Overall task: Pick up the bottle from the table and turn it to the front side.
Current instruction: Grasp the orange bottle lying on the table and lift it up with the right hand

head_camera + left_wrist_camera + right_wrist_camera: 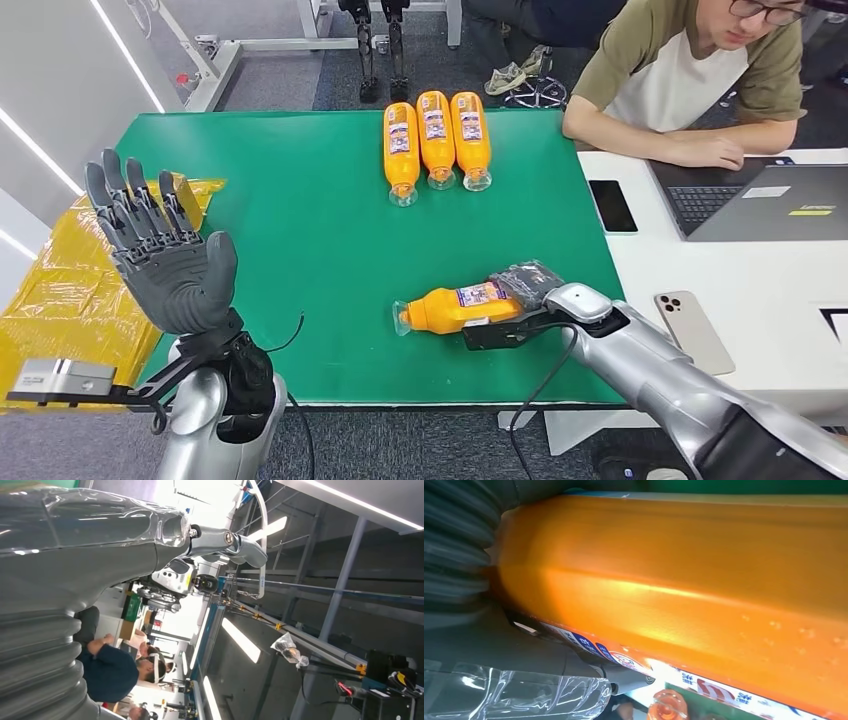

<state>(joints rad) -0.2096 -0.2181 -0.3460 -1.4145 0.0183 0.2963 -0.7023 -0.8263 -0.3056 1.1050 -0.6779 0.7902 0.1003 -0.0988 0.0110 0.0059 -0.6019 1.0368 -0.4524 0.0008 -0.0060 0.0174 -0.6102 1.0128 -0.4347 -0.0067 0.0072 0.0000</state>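
From the head view, we see our right hand (525, 285) wrapped around the base end of the orange bottle (455, 308), which lies on its side on the green table (300, 250), cap pointing toward our left. Our fingers close over the bottle's far end, so we judge the grip made and the turning step in hand. To do it well, we should lift just clear of the cloth, then roll the wrist slowly until the label faces up, keeping the hold firm on the slick plastic. Our left hand (165, 250) stands raised beside the table, fingers spread, holding nothing. 3 more bottles (436, 142) lie side by side near the far edge, labels up; their print is too small to read. A person (690, 80) sits at a laptop (770, 200) on the white desk, with 2 phones (612, 205) lying near.

From the left wrist view, we see our left hand's grey cover (60, 580) against the ceiling lights.

From the right wrist view, the bottle's orange wall (684, 580) presses close against our hand, and a label strip (704, 685) shows blue and red characters, too blurred for us to read.
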